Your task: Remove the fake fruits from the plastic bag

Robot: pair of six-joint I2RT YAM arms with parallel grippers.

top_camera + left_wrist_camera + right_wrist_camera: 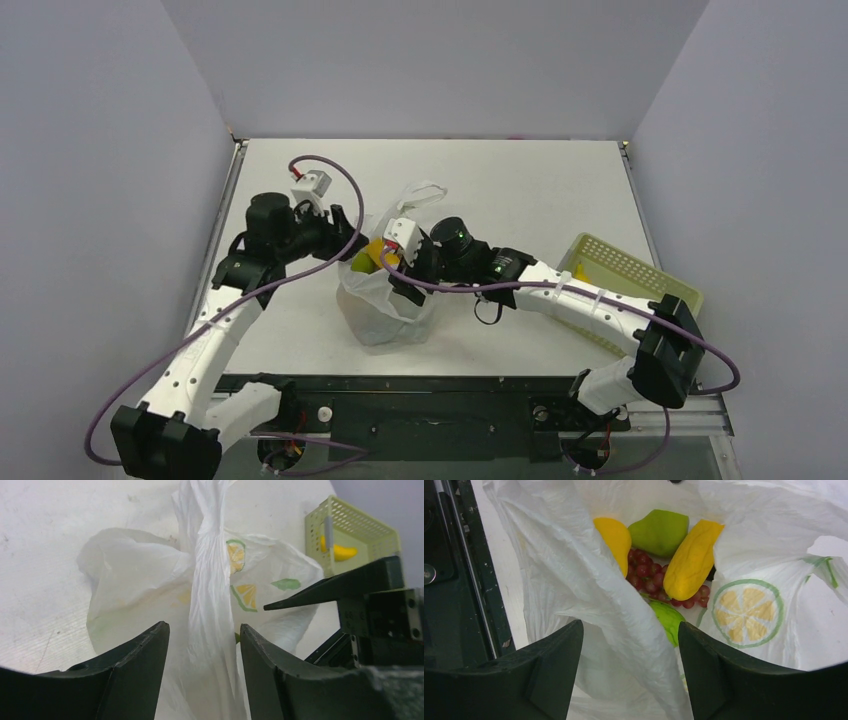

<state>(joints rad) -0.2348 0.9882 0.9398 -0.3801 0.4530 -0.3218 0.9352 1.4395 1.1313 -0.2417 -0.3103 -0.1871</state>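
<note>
Fruits [655, 573] inside crinkly white bag [596, 592]

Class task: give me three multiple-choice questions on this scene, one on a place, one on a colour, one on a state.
1. Seen from above, where is the basket relative to the plastic bag? A) left B) right C) inside it
2. What colour is the grape bunch in the bag? A) red B) blue C) white
3. How do the left gripper's jaws stand? A) shut on a banana B) open around the bag's twisted handle C) hidden
Answers: 1 B, near the table's right edge; 2 A, red in the right wrist view; 3 B, the fingers flank the handle.
</note>
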